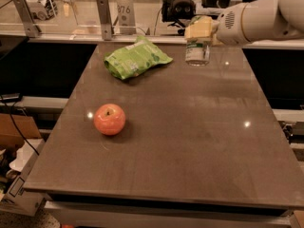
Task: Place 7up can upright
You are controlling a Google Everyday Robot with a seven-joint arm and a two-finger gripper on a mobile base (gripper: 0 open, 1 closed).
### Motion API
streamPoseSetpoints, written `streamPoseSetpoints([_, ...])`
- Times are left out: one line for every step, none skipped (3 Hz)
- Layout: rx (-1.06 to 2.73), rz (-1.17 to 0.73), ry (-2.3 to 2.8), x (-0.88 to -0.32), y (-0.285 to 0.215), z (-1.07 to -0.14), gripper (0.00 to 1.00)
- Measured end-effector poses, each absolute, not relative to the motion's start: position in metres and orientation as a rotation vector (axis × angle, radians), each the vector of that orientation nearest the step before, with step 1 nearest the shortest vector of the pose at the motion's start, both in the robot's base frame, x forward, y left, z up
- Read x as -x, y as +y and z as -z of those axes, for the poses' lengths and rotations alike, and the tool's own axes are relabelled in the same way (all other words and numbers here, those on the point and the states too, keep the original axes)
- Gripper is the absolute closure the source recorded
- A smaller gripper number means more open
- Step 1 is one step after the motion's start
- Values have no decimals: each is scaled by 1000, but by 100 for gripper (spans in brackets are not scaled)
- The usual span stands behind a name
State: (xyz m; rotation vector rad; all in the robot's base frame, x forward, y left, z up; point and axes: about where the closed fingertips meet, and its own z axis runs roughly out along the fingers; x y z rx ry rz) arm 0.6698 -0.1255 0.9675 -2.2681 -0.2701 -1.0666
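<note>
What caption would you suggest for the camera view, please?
Gripper holding 7up can upright over the table near its far edge; snack bag and apple nearby.

We've got one cam, set high at the near side of the table (190, 141), looking down at a slant across it twd the far edge. Mid-range shot: the tabletop fills most of the frame, w/ its near edge low in the pic and bits of floor at the lower corners. The far edge sits in the upper quarter, w/ a rail & clutter behind it. The arm (259, 18) enters from the upper-right corner. We see the gripper (198, 32) side-on & slightly from above, right of centre by the far edge, just over the 7up can (197, 55).
</note>
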Motion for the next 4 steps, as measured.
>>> streamPoseSetpoints([2168,1111,-318,-668,-125,-970,100])
streamPoseSetpoints([2099,1196,-398,-665,-126,-973,100])
streamPoseSetpoints([2024,1275,-480,-661,-128,-975,100])
streamPoseSetpoints([2019,1278,-493,-660,-127,-974,100])
